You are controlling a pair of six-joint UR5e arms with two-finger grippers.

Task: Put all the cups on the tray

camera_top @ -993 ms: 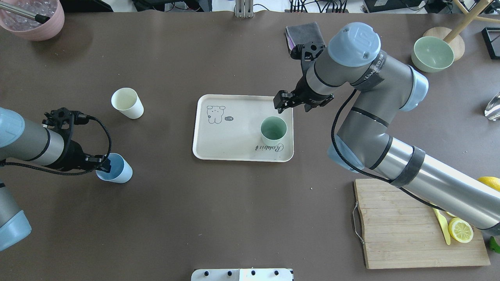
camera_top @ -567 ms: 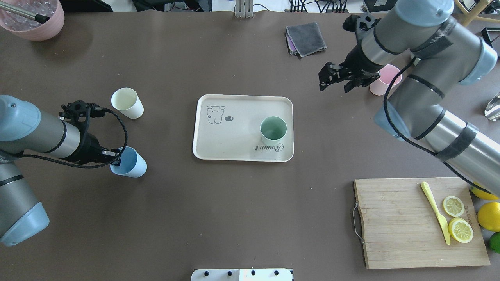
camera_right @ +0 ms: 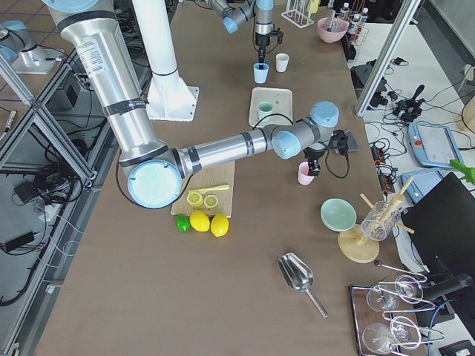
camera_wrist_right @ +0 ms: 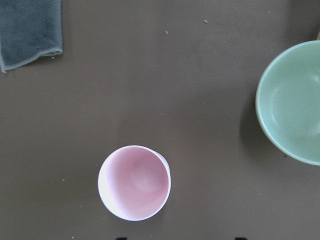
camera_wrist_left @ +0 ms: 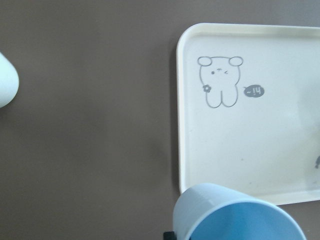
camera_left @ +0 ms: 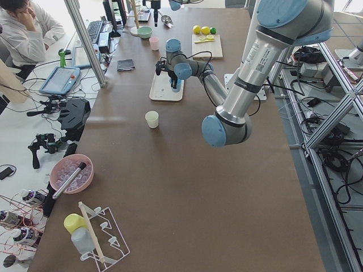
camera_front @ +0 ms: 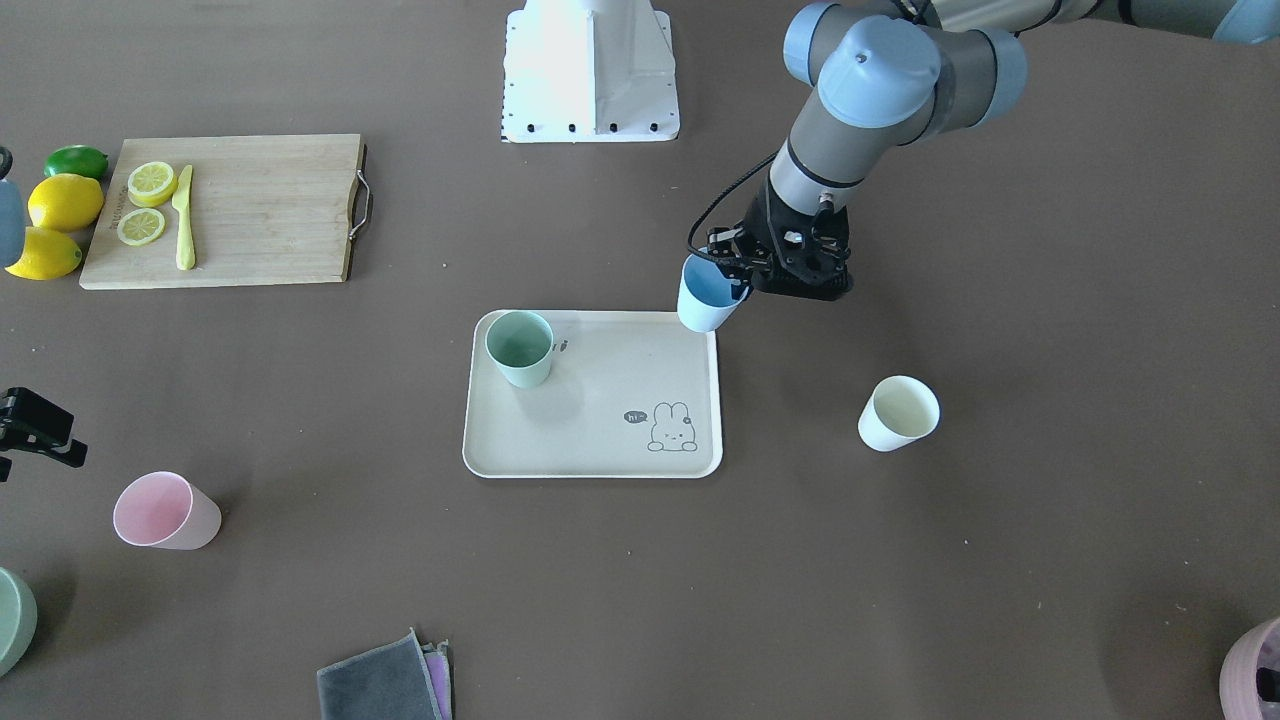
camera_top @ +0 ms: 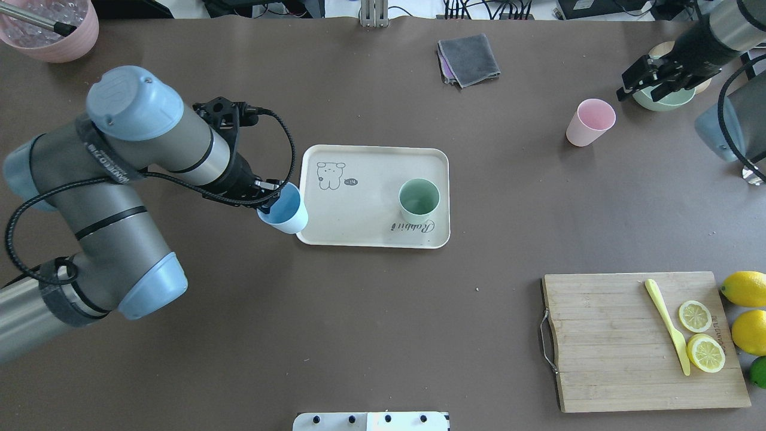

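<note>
My left gripper is shut on the rim of the light blue cup and holds it tilted at the tray's left edge, over the far corner in the front view. The beige tray carries the mint green cup. The cream cup stands on the table left of the tray, hidden under my left arm in the overhead view. The pink cup stands on the table far right. My right gripper is open and empty, just beyond the pink cup.
A sage-green bowl sits under my right gripper. A grey cloth lies at the back. A wooden cutting board with lemon slices and a yellow knife lies front right, lemons beside it. A pink pot stands back left.
My left arm has lifted the blue cup and carried it right to the tray's left edge. My right arm has swung from the tray to the far right, past the pink cup.
</note>
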